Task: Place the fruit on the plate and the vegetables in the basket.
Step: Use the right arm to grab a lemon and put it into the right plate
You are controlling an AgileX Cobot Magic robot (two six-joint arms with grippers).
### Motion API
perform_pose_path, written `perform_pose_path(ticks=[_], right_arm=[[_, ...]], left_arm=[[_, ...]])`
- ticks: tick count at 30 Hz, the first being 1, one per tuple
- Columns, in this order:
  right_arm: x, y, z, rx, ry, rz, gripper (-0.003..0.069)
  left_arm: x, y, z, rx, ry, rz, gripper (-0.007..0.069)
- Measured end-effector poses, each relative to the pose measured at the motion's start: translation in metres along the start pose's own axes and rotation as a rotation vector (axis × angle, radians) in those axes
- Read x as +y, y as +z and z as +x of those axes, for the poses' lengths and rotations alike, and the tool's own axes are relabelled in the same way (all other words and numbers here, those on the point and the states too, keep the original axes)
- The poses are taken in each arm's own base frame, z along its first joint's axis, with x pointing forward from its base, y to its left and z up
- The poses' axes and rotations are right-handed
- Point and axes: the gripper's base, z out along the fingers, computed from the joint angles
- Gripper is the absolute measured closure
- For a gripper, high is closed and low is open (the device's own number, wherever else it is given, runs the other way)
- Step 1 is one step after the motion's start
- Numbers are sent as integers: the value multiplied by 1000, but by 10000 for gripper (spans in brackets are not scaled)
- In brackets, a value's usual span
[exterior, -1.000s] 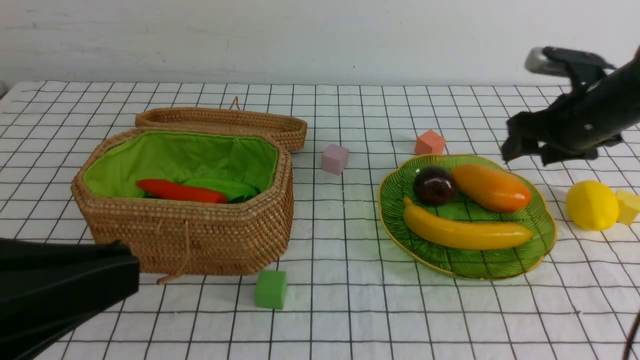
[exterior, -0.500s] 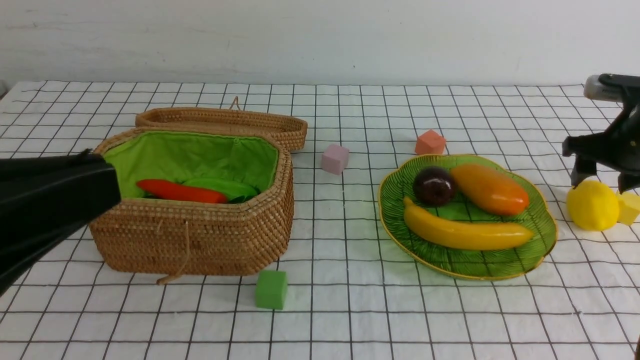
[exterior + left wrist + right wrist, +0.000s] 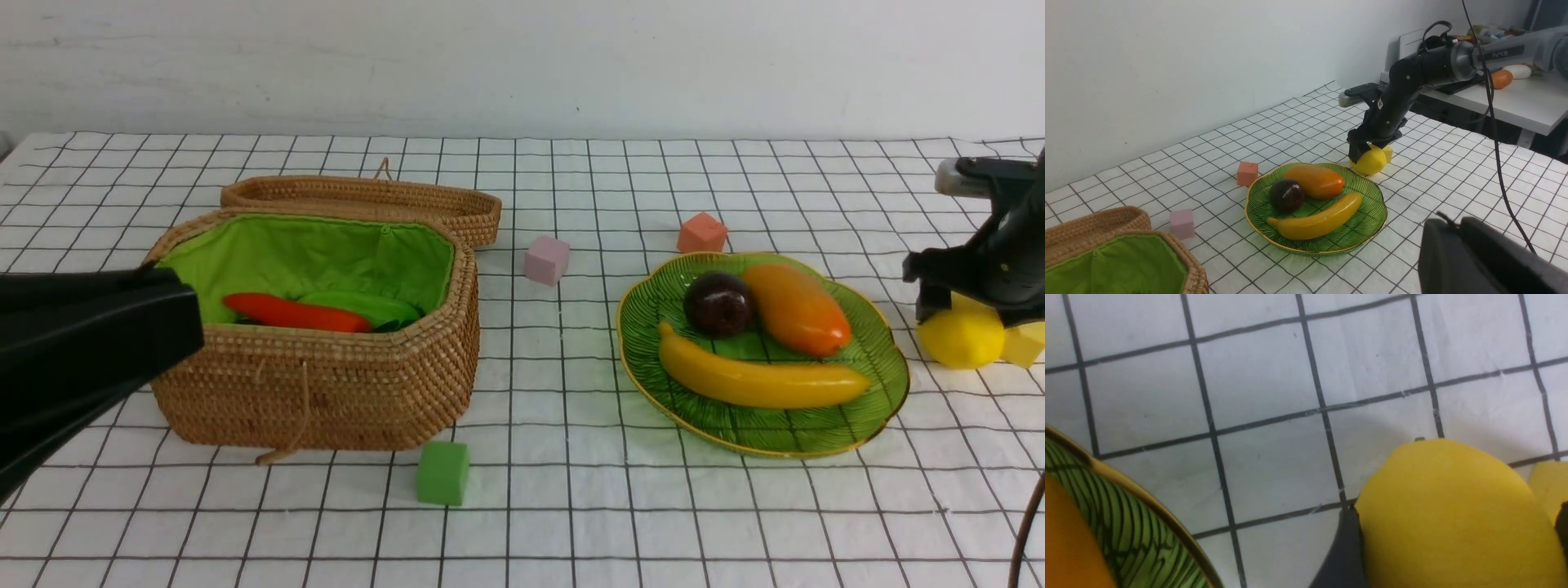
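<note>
The lemon (image 3: 963,336) sits on the worktop (image 3: 571,506) just beside the plate (image 3: 886,384), on the side far from the basket (image 3: 326,384). The right gripper (image 3: 967,306) is down over the lemon. Its fingers (image 3: 1345,555) are spread wide, one on each side of the lemon, and one finger touches its skin. A small yellow cube (image 3: 1024,343) touches the lemon on the side away from the plate.

On the plate lie the banana (image 3: 763,380), the mango (image 3: 796,309) and the mangosteen (image 3: 718,304). The mangosteen touches the mango.

In the basket lie the red pepper and the green gourd (image 3: 367,306). The basket lid (image 3: 359,200) lies open behind it.

The left gripper (image 3: 175,322) hangs near the basket, on the side away from the plate. Its fingers are clenched with nothing in them.

A pink cube (image 3: 546,260) sits between the basket and the plate. An orange cube (image 3: 701,233) sits just behind the plate. A green cube (image 3: 442,472) sits in front of the basket.
</note>
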Motion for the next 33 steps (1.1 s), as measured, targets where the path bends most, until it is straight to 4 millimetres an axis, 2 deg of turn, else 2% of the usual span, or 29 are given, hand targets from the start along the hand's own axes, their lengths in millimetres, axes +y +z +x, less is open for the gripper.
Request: perform_pose_path(ticks=[12, 25, 29, 31, 33], right_arm=[[2, 29, 5, 5, 11, -10, 50], [2, 34, 9, 31, 32, -20, 74], [2, 22, 10, 64, 35, -18, 76], [2, 6, 10, 80, 40, -20, 76], [3, -22, 3, 57, 44, -27, 76]], left_arm=[[-1, 0, 1, 13, 0, 8, 588], [-1, 0, 2, 21, -4, 15, 587], [-1, 0, 2, 21, -4, 15, 585], [-1, 0, 2, 21, -4, 15, 585], [-1, 0, 2, 21, -4, 15, 585]])
